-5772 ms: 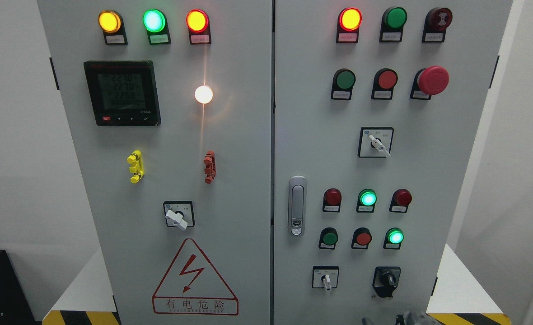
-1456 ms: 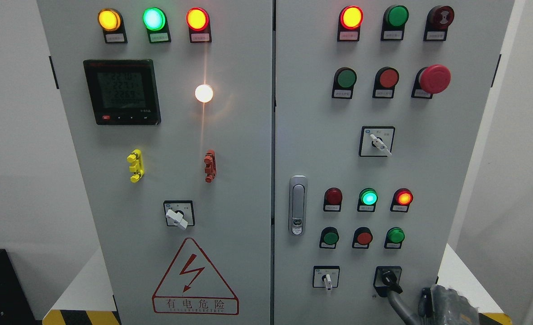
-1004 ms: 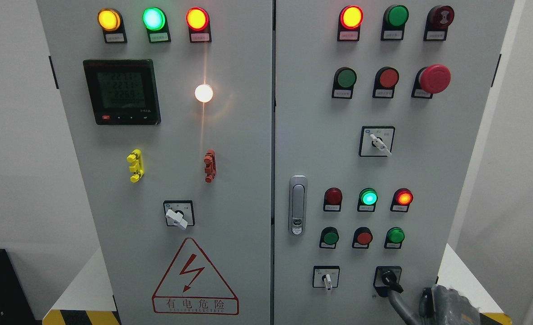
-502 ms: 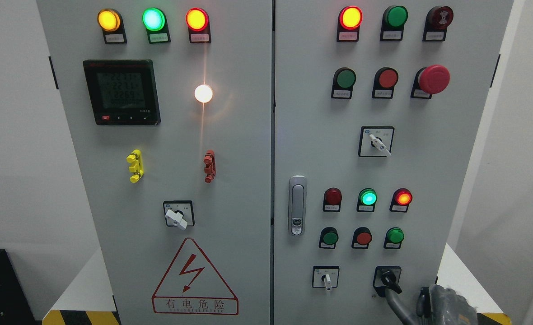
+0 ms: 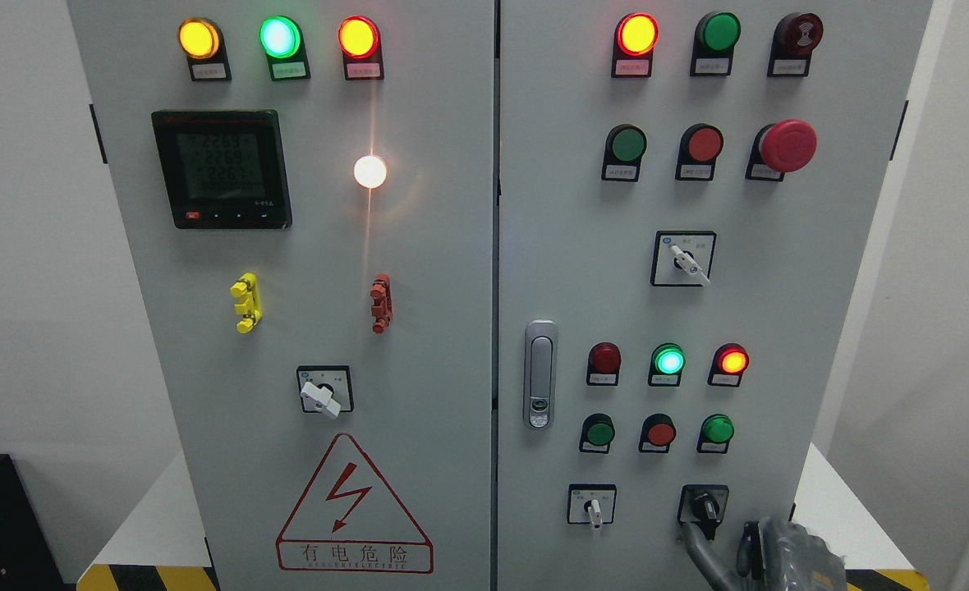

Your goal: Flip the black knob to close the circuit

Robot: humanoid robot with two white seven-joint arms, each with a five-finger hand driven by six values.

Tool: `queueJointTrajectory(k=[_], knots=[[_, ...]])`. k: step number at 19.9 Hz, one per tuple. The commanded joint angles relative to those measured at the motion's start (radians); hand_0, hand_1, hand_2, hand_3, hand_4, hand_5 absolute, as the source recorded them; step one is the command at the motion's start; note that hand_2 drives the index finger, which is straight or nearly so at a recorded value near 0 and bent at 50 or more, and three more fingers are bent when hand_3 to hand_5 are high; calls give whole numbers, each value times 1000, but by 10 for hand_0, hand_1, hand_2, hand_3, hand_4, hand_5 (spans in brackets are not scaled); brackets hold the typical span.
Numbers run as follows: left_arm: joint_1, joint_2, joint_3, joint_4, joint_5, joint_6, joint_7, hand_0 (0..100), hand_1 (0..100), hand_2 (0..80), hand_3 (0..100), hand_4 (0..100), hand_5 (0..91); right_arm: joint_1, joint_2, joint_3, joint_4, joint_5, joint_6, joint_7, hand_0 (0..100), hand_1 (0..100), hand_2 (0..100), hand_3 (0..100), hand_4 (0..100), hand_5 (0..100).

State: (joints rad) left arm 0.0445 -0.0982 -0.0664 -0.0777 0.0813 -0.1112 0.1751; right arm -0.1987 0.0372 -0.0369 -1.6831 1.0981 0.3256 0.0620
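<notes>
The black knob (image 5: 704,506) sits on its black plate at the lower right of the right cabinet door (image 5: 567,246), with its handle close to upright. My right hand (image 5: 780,558) comes in at the bottom edge, just right of and below the knob. A grey part of it reaches up-left to just under the knob's plate. Most of the hand is cut off by the frame. Above the knob, the red lamp (image 5: 732,360) and the green lamp (image 5: 668,360) are lit, while the green lamp (image 5: 718,428) is dark. My left hand is out of view.
A white selector switch (image 5: 592,506) sits left of the knob, another selector (image 5: 683,258) higher up, and a red mushroom button (image 5: 787,145) at the upper right. The door latch (image 5: 539,374) is at the seam. A black-and-yellow striped edge (image 5: 144,577) runs along the floor.
The knob's handle slanted to the lower right half a second ago and now stands nearly upright. My right hand has shifted left. Since the oldest frame, the red lamp lit and the lower green lamp went dark.
</notes>
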Motion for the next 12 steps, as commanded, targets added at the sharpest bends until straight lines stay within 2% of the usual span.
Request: queueJointTrajectory(k=[1,8,11,12], knots=[[0,0,0,-1,0,-1,0,120,556,0,0,0,0,28,7,61,-58,0,0,-1,0,32,873,1000,940,950],[0,0,0,-1,0,-1,0,120,556,0,0,0,0,142,20,58,-185,-3,1,4,0,39,858,1000,935,946],[0,0,0,1,0,-1,0,120,556,0,0,0,0,215,61,63,-248,-87,1,-5,0,39,826,1000,922,934],[0,0,0,-1,0,-1,0,120,556,0,0,0,0,237,63,63,-269,-119,0,-17,0,40,817,998,915,928]])
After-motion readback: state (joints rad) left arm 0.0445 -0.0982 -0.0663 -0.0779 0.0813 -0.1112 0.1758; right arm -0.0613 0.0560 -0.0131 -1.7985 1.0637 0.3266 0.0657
